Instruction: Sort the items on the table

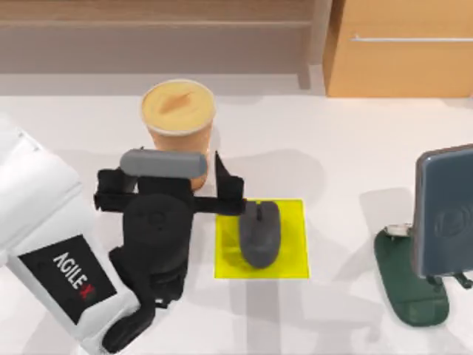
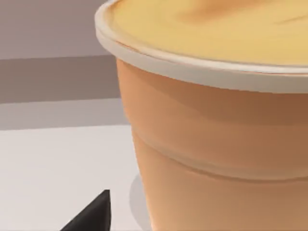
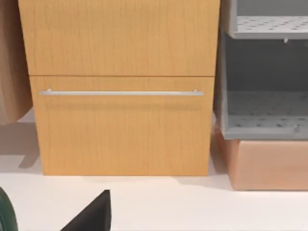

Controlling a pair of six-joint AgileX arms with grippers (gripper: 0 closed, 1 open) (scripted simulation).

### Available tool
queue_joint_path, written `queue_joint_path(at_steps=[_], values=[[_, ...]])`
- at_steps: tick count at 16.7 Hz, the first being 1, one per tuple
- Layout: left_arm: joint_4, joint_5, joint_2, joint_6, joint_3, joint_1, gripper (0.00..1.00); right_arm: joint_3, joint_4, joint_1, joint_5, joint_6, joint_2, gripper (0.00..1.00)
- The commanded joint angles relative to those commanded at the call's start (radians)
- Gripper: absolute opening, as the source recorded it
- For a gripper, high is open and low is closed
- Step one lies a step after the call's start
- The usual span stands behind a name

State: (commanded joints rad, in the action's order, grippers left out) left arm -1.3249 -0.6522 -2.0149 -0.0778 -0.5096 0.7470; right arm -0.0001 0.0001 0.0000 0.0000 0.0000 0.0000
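Top view: left arm is out over the worktop, its claw just beside the orange cup, on the side facing the near edge. One dark finger stands clear of the cup wall, so the claw reads as apart, nothing held. Left wrist view has the cup very close, upright, lid on.

Step in hand, as I judge it: approach to the cup, grasp not yet made. Next move calls for bracketing the cup body below the lid rim, then closing evenly; it's tall, so a high or off-centre pinch could tip it.

Cup stands toward the far edge, left of centre, long axis vertical. Mouse lies on the yellow square mid-worktop, long axis running near edge to far edge. Phone is propped on the green stand near the right edge, long axis up.

Right arm parked; cannot tell its claw state. Its wrist view faces the wooden cabinet.
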Motion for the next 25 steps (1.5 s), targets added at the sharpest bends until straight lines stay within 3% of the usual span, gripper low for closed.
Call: queue_joint_path(at_steps=[9,19,25], values=[[-0.065,-0.024,-0.068,0.001,-0.064,-0.014,1.0,0.0,0.0,0.0,0.0,0.0,0.0,1.0],[-0.025,0.033,-0.122,0.009,-0.163,-0.074,1.0,0.0,0.0,0.0,0.0,0.0,0.0,1.0],[-0.025,0.033,-0.122,0.009,-0.163,-0.074,0.55,0.0,0.0,0.0,0.0,0.0,0.0,1.0]])
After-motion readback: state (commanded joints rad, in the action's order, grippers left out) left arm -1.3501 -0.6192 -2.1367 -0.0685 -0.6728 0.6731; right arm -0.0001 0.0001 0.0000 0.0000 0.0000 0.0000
